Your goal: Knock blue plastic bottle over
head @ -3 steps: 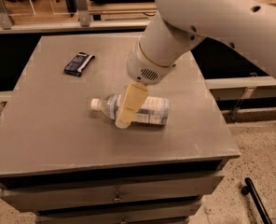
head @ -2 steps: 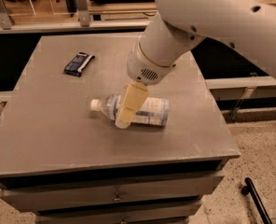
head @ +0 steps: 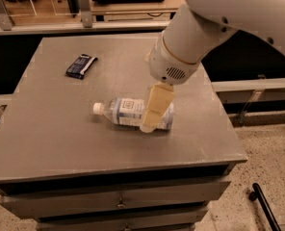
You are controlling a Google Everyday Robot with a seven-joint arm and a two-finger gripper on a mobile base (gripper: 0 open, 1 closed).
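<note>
The blue plastic bottle (head: 125, 110) is seen flat on its side mid table (head: 46, 143), unmoved vs. 1 s ago: task judged done. The gripper (head: 147, 126) was shifted twd the bottle's base; spread or closed can't be told.

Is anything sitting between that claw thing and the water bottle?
Nothing visible. The gripper hangs right at the blue plastic bottle, which lies on its side on the table. The small dark packet sits well away, near a far corner.

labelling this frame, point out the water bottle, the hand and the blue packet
blue plastic bottle (head: 127, 110): camera view, its label
hand (head: 148, 126): camera view, lower tip, in front of the bottle
dark blue packet (head: 81, 65): camera view, its middle
</note>
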